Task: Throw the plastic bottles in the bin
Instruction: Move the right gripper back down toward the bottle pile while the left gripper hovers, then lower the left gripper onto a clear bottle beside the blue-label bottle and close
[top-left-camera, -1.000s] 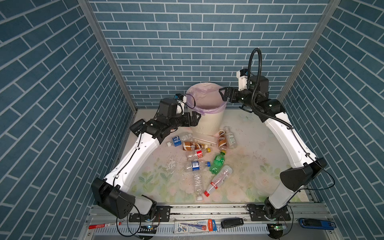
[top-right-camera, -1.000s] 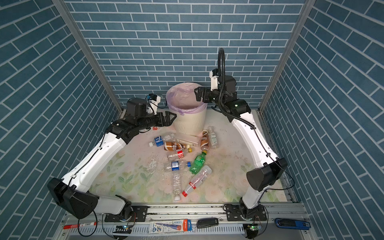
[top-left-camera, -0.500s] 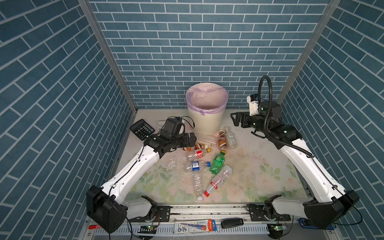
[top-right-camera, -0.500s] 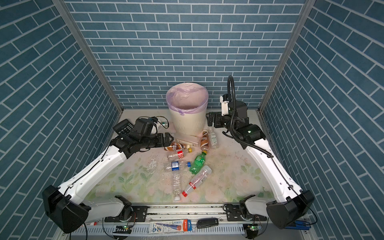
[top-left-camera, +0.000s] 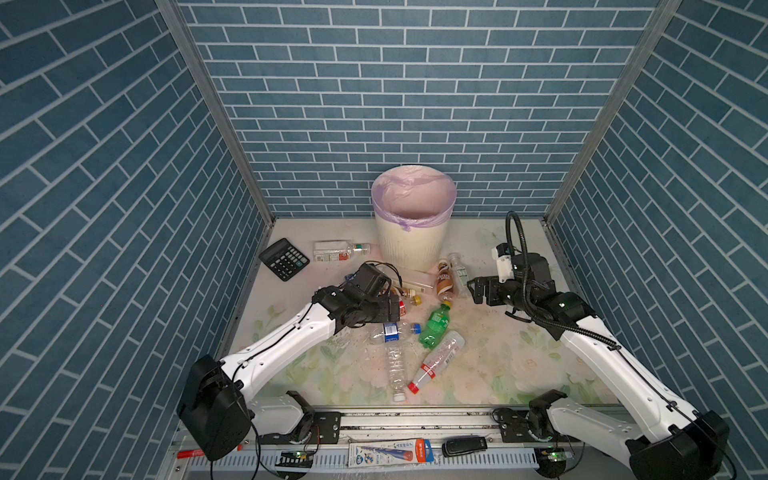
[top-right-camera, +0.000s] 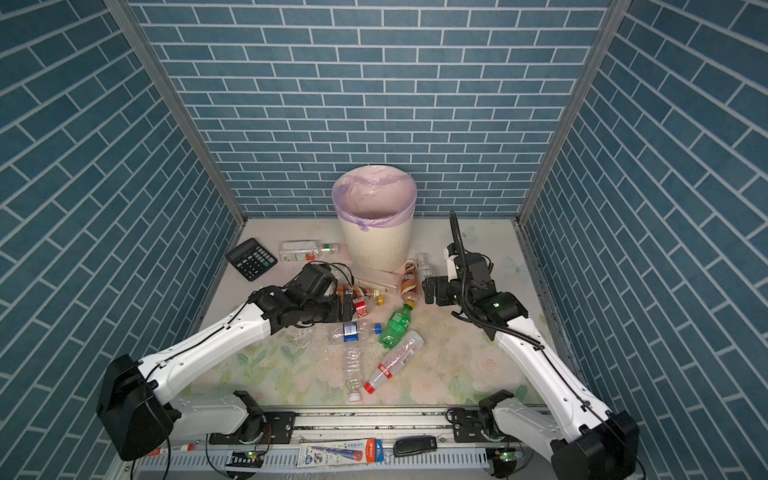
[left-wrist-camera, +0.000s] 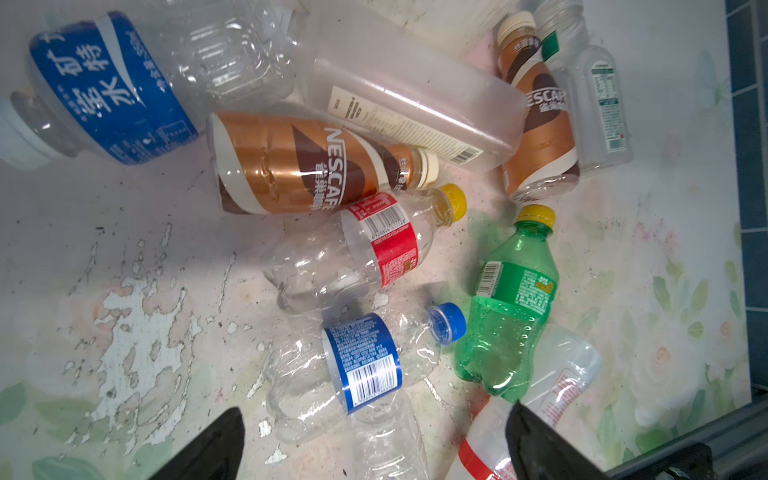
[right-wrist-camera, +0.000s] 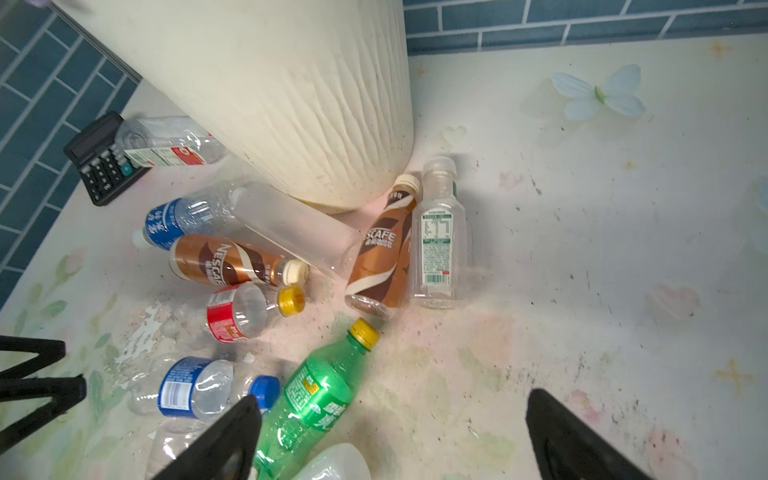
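Note:
The cream ribbed bin (top-left-camera: 413, 245) (top-right-camera: 376, 249) with a lilac bag stands at the back. Several plastic bottles lie in front of it: a green one (top-left-camera: 436, 324) (right-wrist-camera: 316, 399), two brown-labelled ones (left-wrist-camera: 299, 164) (right-wrist-camera: 376, 257), a blue-labelled clear one (left-wrist-camera: 361, 361) and a red-capped one (top-left-camera: 436, 365). One more clear bottle (top-left-camera: 336, 251) lies left of the bin. My left gripper (top-left-camera: 392, 307) (left-wrist-camera: 374, 415) hangs open over the pile's left side, holding nothing. To the right of the pile my right gripper (top-left-camera: 478, 291) (right-wrist-camera: 392, 399) is open and holds nothing.
A black calculator (top-left-camera: 284, 259) lies at the back left by the wall. Blue brick walls close in three sides. On the front rail lie a red marker pen (top-left-camera: 191, 454), a flat printed packet (top-left-camera: 388, 451) and a small black device (top-left-camera: 463, 445).
Both arms have come down and forward from beside the bin's rim to the bottle pile. The left arm no longer covers the calculator. Both grippers stayed open.

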